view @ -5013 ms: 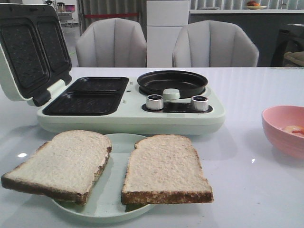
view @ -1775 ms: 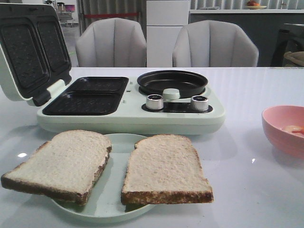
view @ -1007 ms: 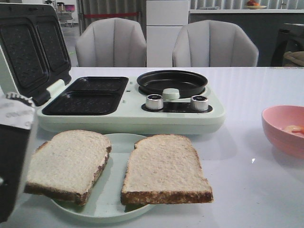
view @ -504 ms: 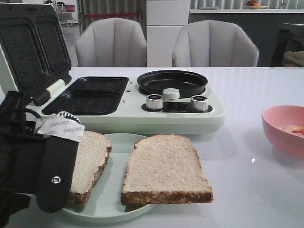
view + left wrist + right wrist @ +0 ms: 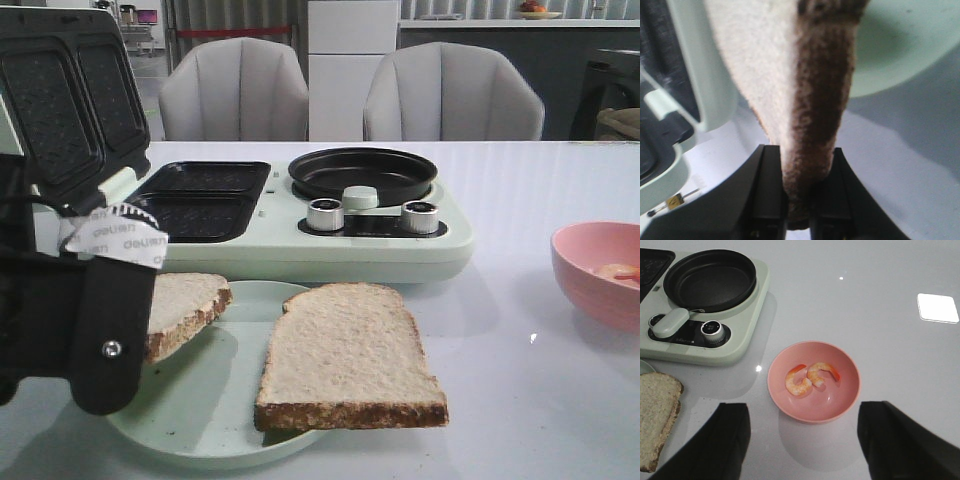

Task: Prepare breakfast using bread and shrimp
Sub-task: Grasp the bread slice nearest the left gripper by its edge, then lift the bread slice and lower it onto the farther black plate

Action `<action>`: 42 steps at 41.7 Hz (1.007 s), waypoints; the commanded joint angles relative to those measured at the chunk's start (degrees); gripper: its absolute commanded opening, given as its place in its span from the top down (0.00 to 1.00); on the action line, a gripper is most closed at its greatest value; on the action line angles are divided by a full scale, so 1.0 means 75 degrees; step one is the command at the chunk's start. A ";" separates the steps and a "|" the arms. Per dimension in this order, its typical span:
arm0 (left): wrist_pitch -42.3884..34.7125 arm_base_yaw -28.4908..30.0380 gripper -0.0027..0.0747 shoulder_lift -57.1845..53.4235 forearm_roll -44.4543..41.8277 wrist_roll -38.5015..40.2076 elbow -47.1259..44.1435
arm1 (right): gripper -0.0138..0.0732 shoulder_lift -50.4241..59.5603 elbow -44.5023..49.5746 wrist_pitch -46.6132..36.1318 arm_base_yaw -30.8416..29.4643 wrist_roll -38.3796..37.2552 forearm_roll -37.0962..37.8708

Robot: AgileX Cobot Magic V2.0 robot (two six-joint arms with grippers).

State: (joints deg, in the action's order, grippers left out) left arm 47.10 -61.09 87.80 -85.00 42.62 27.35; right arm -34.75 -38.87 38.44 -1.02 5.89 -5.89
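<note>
Left slice of bread (image 5: pixel 185 305) is now lifted off the pale green plate (image 5: pixel 215 425), tilted, crust pinched between left gripper (image 5: pixel 799 212) fingers (image 5: pixel 771 200). Other slice (image 5: pixel 345 355) unchanged on plate. Right gripper (image 5: pixel 802 440) fingers spread, above pink bowl (image 5: pixel 842 400) holding two shrimp (image 5: pixel 810 377), right of plate. Breakfast maker (image 5: pixel 280 215) behind plate, lid open. White glossy counter (image 5: pixel 520 400); two grey chairs (image 5: pixel 235 90) beyond.

Unreadable mirrored print on tag (image 5: pixel 115 238)
</note>
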 commanded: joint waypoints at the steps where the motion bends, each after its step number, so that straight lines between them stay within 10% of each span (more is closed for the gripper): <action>1: 0.1264 -0.0267 0.83 -0.0599 -0.0113 0.0094 0.0176 | 0.19 -0.0062 -0.0266 -0.0609 0.0005 0.0013 0.0022; 18: 0.2024 -0.0586 0.83 -0.2424 -0.2181 0.0094 0.0757 | 0.19 -0.0062 -0.0266 -0.0609 0.0005 0.0013 0.0022; 42: -0.0288 0.2788 0.83 0.0562 -0.2857 0.0038 0.3957 | 0.19 -0.0062 -0.0266 -0.0609 0.0005 0.0013 0.0022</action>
State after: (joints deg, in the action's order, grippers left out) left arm 42.90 -42.08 90.17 -102.05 42.62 51.42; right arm -34.75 -38.87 38.44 -1.02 5.89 -5.89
